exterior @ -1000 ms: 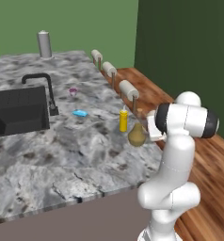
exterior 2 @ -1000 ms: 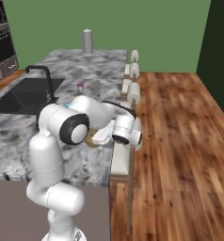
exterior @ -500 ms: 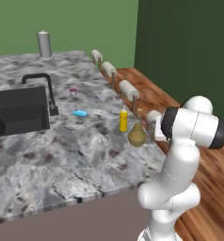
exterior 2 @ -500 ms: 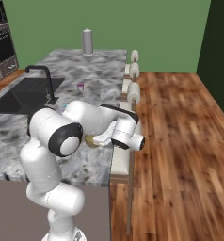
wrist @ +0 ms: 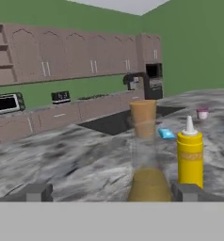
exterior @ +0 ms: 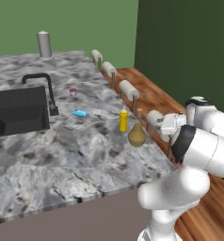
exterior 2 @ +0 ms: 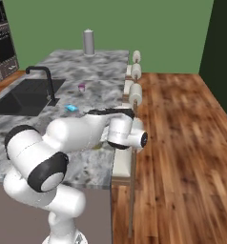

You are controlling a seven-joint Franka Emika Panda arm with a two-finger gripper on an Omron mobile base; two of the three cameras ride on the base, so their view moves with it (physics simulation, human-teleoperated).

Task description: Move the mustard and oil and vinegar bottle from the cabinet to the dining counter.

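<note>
The oil and vinegar bottle (wrist: pixel 146 162), a clear flask with a tan stopper and olive-gold liquid, stands upright on the dining counter (wrist: pixel 71 160) just ahead of my gripper (wrist: pixel 112 193). The fingertips (wrist: pixel 38 192) stand wide apart and hold nothing; the gripper is open. The yellow mustard (wrist: pixel 190 155) stands close beside the flask. In the left base view, mustard (exterior: pixel 124 121) and flask (exterior: pixel 137 134) stand near the dining counter's (exterior: pixel 62 150) right edge, with my hand (exterior: pixel 171 124) just beyond that edge. Brownish-mauve cabinet doors (wrist: pixel 85 59) line the far wall.
A black sink (exterior: pixel 17 110) with a faucet (exterior: pixel 47 89) is set into the counter's left part. A small blue thing (exterior: pixel 79 113), a pink cup (exterior: pixel 73 91) and a grey canister (exterior: pixel 44 44) stand farther back. White stools (exterior: pixel 129 88) line the right edge above a wooden floor (exterior 2: pixel 182 143).
My arm has bent differently at the elbow and wrist, with the hand still near the counter's edge. The jaws stayed open. Both bottles stand where they were.
</note>
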